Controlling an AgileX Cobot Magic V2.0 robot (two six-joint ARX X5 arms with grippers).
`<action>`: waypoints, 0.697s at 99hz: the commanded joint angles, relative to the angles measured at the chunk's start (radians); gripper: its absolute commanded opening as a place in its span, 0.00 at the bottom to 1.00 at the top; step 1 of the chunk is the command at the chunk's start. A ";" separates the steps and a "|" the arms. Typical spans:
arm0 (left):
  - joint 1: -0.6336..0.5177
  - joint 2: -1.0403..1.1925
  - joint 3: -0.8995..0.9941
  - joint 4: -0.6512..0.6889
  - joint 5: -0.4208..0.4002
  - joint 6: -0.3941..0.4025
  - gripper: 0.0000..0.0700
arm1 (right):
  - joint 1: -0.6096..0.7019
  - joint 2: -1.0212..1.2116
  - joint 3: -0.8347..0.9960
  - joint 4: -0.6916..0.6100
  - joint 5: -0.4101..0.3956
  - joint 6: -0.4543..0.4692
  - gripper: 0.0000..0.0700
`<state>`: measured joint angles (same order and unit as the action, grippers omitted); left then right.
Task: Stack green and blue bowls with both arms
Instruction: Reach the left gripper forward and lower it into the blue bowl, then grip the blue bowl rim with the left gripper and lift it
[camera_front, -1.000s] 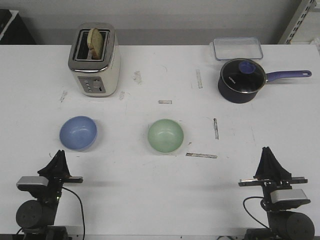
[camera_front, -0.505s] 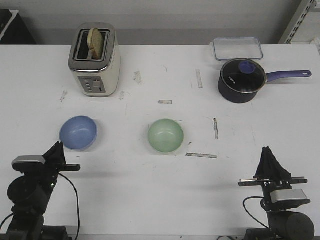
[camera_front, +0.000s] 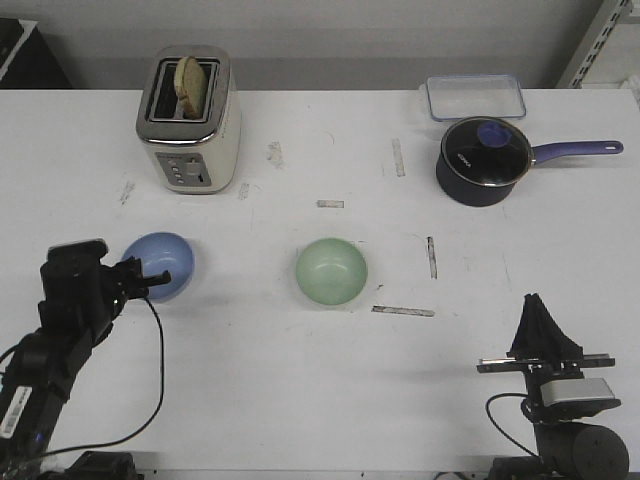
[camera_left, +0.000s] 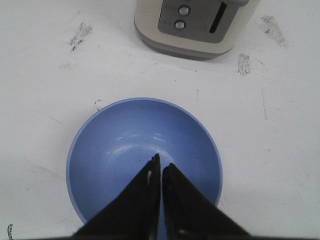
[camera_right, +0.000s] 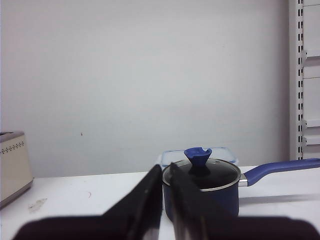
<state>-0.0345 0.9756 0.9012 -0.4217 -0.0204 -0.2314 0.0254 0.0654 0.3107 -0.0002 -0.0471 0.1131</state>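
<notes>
The light blue bowl (camera_front: 172, 256) sits upright on the white table at the left, and the pale green bowl (camera_front: 331, 271) stands apart from it near the middle. My left gripper (camera_front: 158, 277) hangs over the blue bowl's near side. In the left wrist view, that gripper (camera_left: 161, 161) is shut and empty, with its tips above the inside of the blue bowl (camera_left: 120, 150). At the near right edge my right gripper (camera_front: 535, 300) points away over the table, far from both bowls. It shows shut and empty in the right wrist view (camera_right: 165, 168).
A cream toaster (camera_front: 188, 120) with bread in it stands at the back left. A dark blue lidded saucepan (camera_front: 484, 160) with a long handle and a clear lidded container (camera_front: 475, 97) stand at the back right. Tape marks dot the table.
My left arm has moved forward from the near left edge, bringing its gripper over the blue bowl. The right arm and both bowls have not moved.
</notes>
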 joint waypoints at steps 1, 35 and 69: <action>0.006 0.061 0.072 -0.045 0.003 -0.058 0.00 | 0.000 -0.004 0.005 0.007 0.003 0.014 0.02; 0.131 0.261 0.298 -0.288 0.188 -0.068 0.00 | 0.000 -0.004 0.005 0.007 0.003 0.014 0.02; 0.306 0.314 0.314 -0.309 0.311 -0.072 0.53 | 0.000 -0.004 0.005 0.007 0.003 0.014 0.02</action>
<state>0.2581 1.2766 1.1942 -0.7334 0.2855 -0.3061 0.0254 0.0654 0.3107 0.0002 -0.0471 0.1131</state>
